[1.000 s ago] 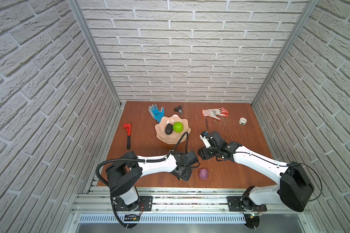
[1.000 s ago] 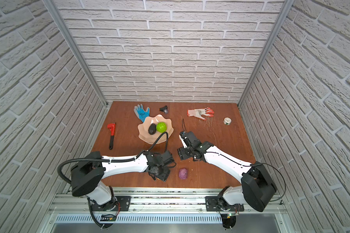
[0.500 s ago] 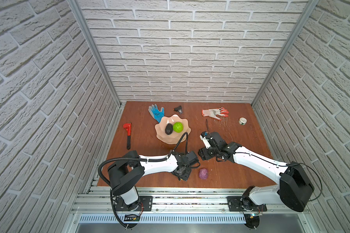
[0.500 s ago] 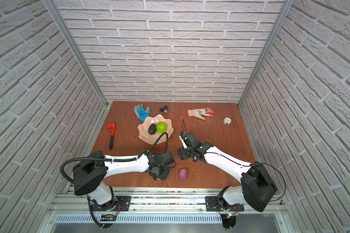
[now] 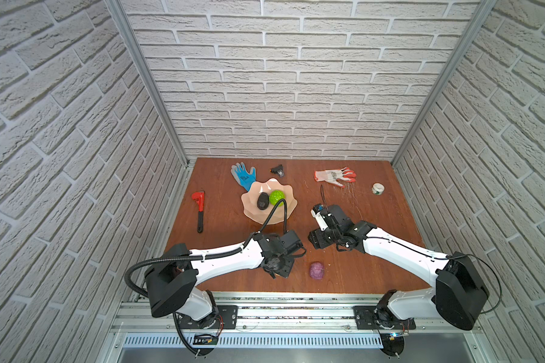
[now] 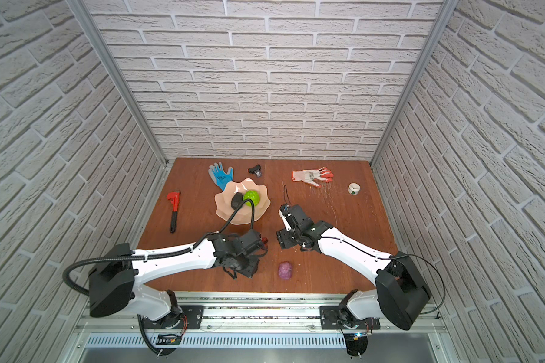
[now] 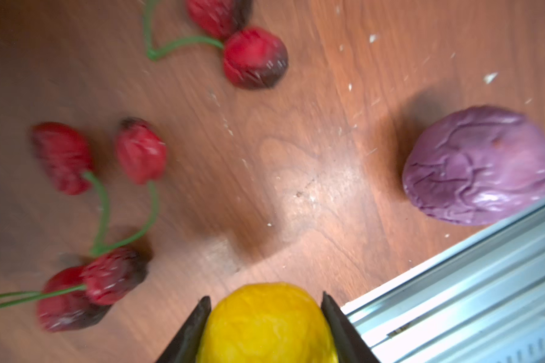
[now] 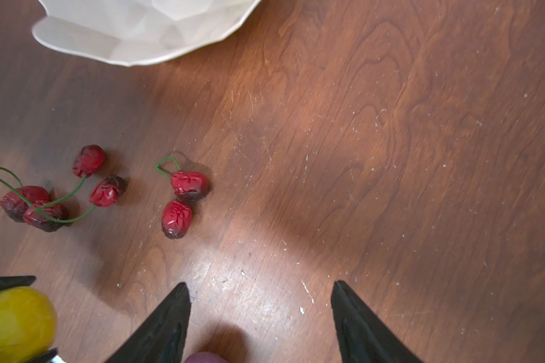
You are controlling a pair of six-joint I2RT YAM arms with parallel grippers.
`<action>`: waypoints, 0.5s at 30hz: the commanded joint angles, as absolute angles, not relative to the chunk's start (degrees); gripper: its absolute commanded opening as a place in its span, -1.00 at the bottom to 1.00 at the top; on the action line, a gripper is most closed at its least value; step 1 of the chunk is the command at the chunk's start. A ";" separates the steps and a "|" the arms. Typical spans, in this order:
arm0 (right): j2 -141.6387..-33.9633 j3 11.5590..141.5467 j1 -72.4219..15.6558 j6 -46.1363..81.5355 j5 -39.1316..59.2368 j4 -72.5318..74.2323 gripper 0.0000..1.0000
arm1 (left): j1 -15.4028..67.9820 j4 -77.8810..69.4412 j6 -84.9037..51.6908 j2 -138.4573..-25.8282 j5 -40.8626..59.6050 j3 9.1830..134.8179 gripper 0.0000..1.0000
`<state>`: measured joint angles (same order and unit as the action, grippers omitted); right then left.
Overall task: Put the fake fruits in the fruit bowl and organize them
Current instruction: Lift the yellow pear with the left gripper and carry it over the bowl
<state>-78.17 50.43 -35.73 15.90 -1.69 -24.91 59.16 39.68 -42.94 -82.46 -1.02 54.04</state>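
Wooden table (image 5: 227, 226) bears bowl (image 5: 248, 204), cherries (image 8: 188, 185), purple fruit (image 5: 316, 271); also wrench (image 5: 199, 213), tape roll (image 5: 378, 188).

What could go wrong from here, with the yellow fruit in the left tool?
1. The left tool pinches the round yellow fruit between its tips; it may slip on the way to the fruit bowl.
2. The red cherries lie loose close by; a low path could scatter them.
3. The purple fruit sits by the table front edge; a nudge might roll it off.
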 commanded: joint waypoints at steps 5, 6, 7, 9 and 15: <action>-76.12 54.09 -35.68 15.73 -2.02 -24.48 0.45 | 47.39 46.53 -37.22 -75.05 2.07 59.91 -0.14; -76.18 54.43 -35.68 15.66 -1.94 -24.35 0.46 | 44.70 46.95 -36.10 -74.69 2.48 60.89 -0.13; -76.29 54.56 -35.69 15.64 -1.86 -24.20 0.46 | 41.99 47.28 -34.89 -74.59 2.87 61.98 -0.13; -76.44 54.84 -35.76 15.73 -1.45 -23.66 0.46 | 37.13 47.44 -32.95 -75.34 3.69 63.90 -0.13; -76.55 54.80 -35.77 16.79 0.08 -20.97 0.46 | 27.75 46.79 -27.02 -82.94 3.75 70.74 -0.13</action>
<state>-77.78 53.80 -35.73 15.99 -1.02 -24.14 29.85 45.82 -31.77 -79.66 2.87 68.25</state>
